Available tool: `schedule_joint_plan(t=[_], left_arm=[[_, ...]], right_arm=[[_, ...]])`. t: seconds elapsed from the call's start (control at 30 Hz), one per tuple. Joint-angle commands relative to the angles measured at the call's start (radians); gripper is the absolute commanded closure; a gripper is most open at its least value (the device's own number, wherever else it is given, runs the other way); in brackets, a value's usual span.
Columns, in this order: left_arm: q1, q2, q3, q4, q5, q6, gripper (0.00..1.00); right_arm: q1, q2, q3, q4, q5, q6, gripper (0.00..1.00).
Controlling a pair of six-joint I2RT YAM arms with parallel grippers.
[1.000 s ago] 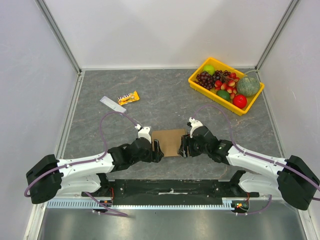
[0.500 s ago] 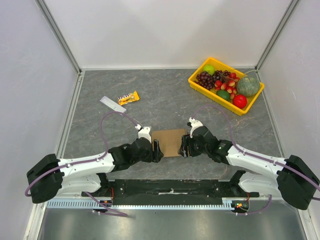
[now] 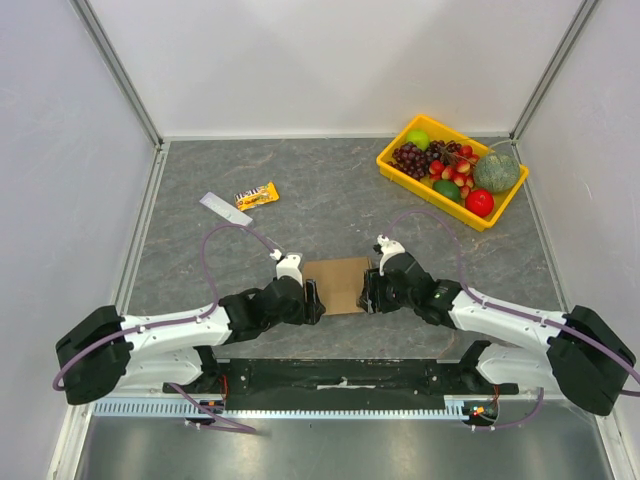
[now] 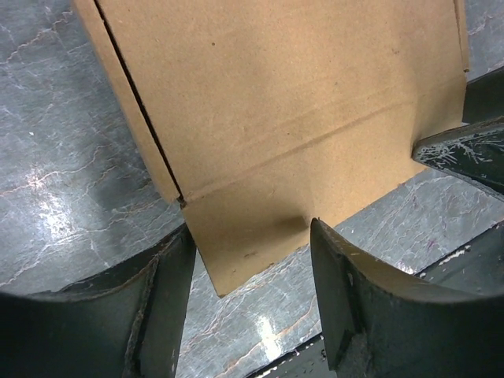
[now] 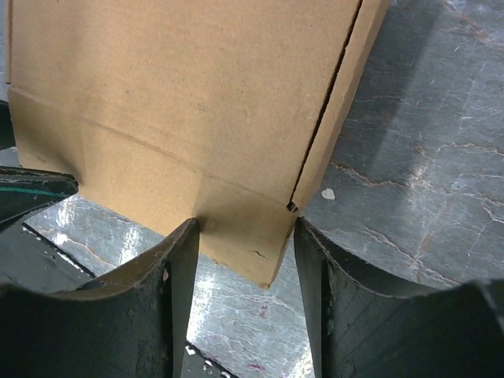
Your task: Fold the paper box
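here, in the top view, you see the paper box [image 3: 337, 285] lying flat on the grey table [image 3: 330, 180], near the front edge and between the two arms. the left claw [image 3: 314, 298] meets its left side and the right claw [image 3: 368, 292] meets its right side. from this height you cannot tell how the fingers stand. a yellow tray [image 3: 396, 170] of fruit sits in the far right corner, well apart from the box. a snack wrapper [image 3: 256, 195] and a white packet [image 3: 224, 208] lie just beside each other at the far left.

next, in the left wrist view, you see the brown sheet filling the upper part of the picture, with one crease running across it and a dark slit along its left side. a short flap [image 4: 252, 244] reaches down between the left claw's fingers [image 4: 354, 291]. the fingers stand spread, one at the left edge of the flap, the other against its face. you cannot tell whether they squeeze it or merely flank it.

last, in the right wrist view, you see the same arrangement mirrored. a creased flap [image 5: 240, 224] points down between the right claw's fingers [image 5: 169, 307], with a slit along the right side of the sheet. the right finger meets a side edge of the flap, the left one its face. here too you cannot tell whether the claw grips or only brackets it. the table shows glossy beneath.
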Motion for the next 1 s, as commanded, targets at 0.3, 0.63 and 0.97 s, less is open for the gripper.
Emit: schedule_joint_plan(t=[0.3,0.63,0.97], left_arm=[[-0.004,0.020,-0.019,0.094,-0.026,0.037,0.36],[-0.004,0.017,-0.019,0.085,-0.035,0.045,0.36],[-0.003,0.017,-0.016,0.074,-0.043,0.054,0.36]], right_arm=[[0.000,0.043,-0.037,0.088,0.032,0.017,0.43],[-0.001,-0.006,0.026,0.002,0.080,-0.049,0.35],[-0.001,-0.072,0.132,-0.059,0.164,-0.150,0.31]])
